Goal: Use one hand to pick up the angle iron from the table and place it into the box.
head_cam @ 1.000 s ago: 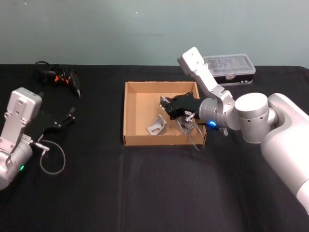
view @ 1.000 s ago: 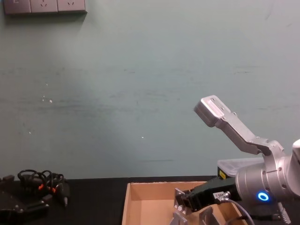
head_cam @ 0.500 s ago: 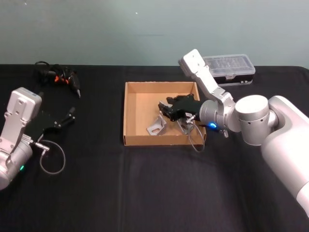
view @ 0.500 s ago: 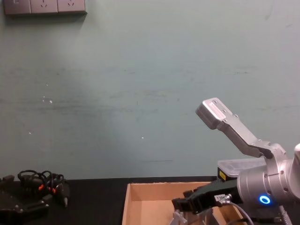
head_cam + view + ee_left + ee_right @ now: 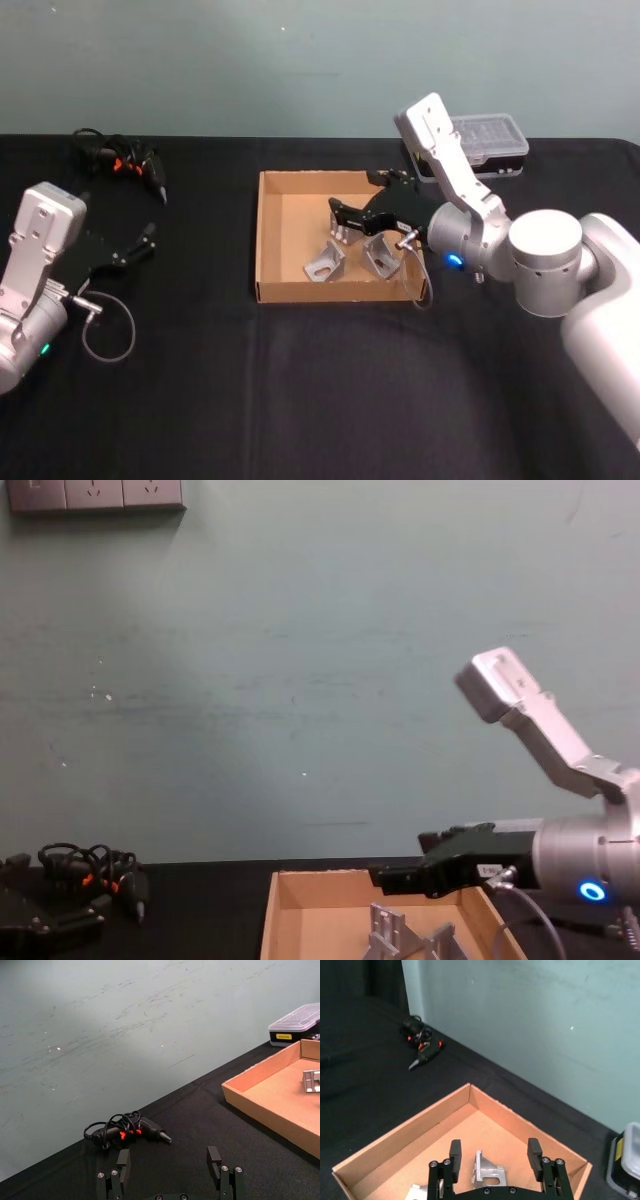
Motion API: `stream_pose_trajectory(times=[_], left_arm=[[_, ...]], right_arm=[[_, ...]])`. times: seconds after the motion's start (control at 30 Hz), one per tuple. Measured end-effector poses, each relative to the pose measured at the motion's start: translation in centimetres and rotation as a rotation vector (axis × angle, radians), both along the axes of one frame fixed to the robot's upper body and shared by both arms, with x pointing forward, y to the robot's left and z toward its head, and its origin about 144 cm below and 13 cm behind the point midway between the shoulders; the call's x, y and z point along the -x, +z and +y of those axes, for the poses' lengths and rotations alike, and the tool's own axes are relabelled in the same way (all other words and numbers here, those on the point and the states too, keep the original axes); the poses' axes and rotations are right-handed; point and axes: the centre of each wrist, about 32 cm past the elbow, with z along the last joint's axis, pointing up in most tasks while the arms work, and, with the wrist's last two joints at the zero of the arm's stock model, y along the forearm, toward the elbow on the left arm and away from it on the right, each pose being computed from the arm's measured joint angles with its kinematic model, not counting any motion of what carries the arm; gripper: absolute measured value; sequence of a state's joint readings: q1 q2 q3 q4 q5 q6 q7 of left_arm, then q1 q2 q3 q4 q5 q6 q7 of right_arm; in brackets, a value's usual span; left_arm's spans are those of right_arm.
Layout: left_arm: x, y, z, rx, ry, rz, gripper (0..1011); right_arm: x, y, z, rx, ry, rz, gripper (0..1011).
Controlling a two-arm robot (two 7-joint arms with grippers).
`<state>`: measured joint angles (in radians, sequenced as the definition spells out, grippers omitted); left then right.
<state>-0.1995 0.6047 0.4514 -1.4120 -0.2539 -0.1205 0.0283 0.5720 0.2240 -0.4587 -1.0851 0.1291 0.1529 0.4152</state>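
Your right gripper (image 5: pixel 362 207) hangs at the centre of the head view over the box (image 5: pixel 270 236), jaws spread wide and holding nothing. Below it an angle iron (image 5: pixel 487 1173) lies on the box floor, between the fingers in the right wrist view, two more brackets (image 5: pixel 324 261) beside it. Your left gripper (image 5: pixel 170 1165) hangs at the left above the tabletop (image 5: pixel 300 380), jaws released.

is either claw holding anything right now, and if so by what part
Nothing is held. The right claw hangs open above the box, with the three angle irons lying free on its floor. The left claw is open and parked at the table's left.
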Motion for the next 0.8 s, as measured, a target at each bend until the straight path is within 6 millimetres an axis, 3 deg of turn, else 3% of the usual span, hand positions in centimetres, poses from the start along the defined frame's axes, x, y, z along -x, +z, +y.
stream_pose_trajectory(times=[0.23,0.5,0.8], left_arm=[[0.0,0.0,0.0,0.000,0.000,0.000,1000],[0.0,0.0,0.0,0.000,0.000,0.000,1000],[0.0,0.0,0.0,0.000,0.000,0.000,1000]], right_arm=[[2.1,0.4,-1.2,-0.029,-0.017,-0.096,997],[4.7,0.6,-3.1,-0.030,-0.061,-0.205,1003],[8.3,-1.0,-5.6,-0.033,-0.165,-0.278,1003]])
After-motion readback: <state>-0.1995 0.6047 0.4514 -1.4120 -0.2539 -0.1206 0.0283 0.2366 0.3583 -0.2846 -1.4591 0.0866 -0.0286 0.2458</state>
